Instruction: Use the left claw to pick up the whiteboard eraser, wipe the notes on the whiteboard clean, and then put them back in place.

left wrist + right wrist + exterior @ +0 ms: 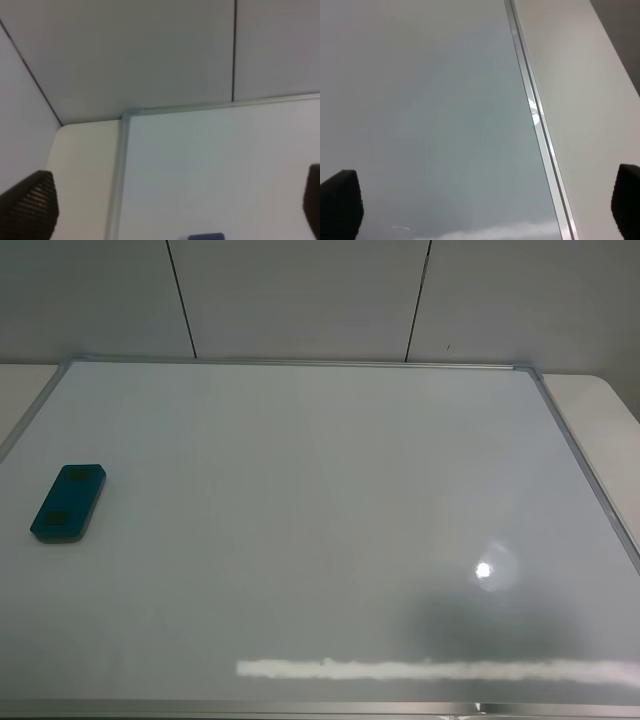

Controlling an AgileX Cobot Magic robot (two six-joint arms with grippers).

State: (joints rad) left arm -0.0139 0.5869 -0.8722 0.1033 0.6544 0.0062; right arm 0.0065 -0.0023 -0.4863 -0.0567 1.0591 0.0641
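Overall, a high cam looked down on a whiteboard lying flat, w/ a thin silver frame. Near edge: a bright streak of glare ran along the board's bottom, w/ a small round light reflection a bit farther in on the right. No arm or gripper showed in this view.

Mid-distance, left side: the whiteboard eraser, a teal block w/ two dark marks on top, lay on the board just inside the left frame, untouched and angled slightly. No red notes were visible anywhere on the white surface; it read as blank.

Far edge: the top frame met grey wall panels behind; pale table showed at both far corners.

Wrist cams: the left claw had its dark fingertips at opposite edges of its pic, spread wide, holding nothing, w/ the board's corner ahead and a sliver of the eraser just in view. The right gripper was likewise spread wide and empty, over the board's right frame.

Judgement: either the pick-up hadn't begun or the job was done, since the board looked clean. If starting, next move would need the left claw lowered over the eraser, jaws turned to straddle its short sides.
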